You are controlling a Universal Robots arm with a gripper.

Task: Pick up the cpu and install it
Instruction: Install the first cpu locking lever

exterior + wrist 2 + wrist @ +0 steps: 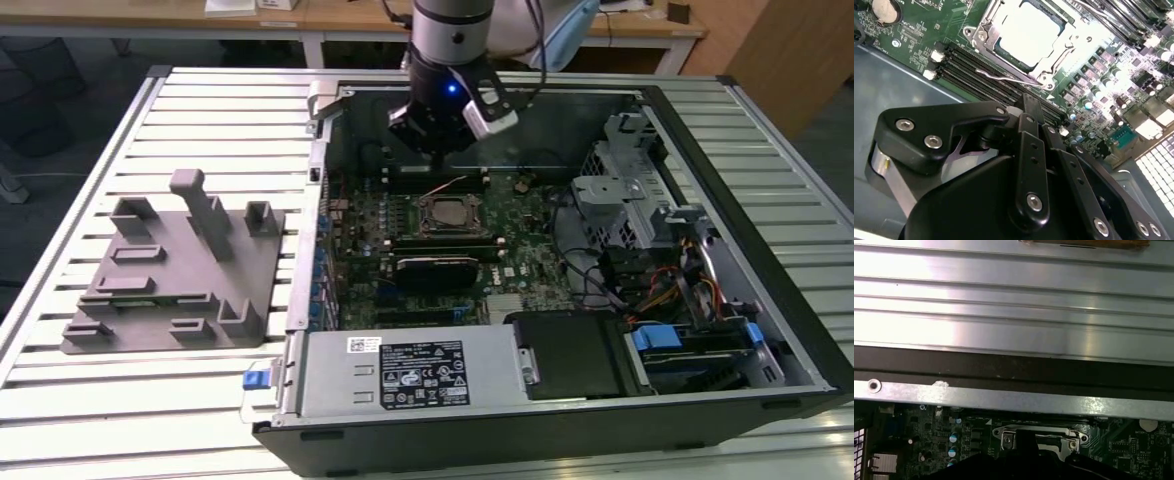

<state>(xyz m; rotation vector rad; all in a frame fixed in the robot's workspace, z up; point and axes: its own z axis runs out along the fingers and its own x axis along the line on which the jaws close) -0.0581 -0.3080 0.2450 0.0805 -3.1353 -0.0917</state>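
The cpu [447, 213] [1026, 30] lies flat in the motherboard socket inside the open computer case, its pale silver top showing within the metal socket frame [1054, 60]. My gripper [434, 157] [1031, 102] [1026, 440] hangs above the board, just behind the socket toward the case's far wall. Its black fingers come together into one narrow tip, shut on nothing. There is a gap between that tip and the cpu. In the first wrist view the socket frame [1004, 432] peeks out on both sides of the tip.
Memory slots [979, 70] run beside the socket. A black heatsink block [434, 268] sits in front of it. The case wall [1014, 400], drive cage [627, 190] and power supply [414, 370] ring the board. A grey plastic fixture [174, 270] stands on the slatted table on the exterior view's left.
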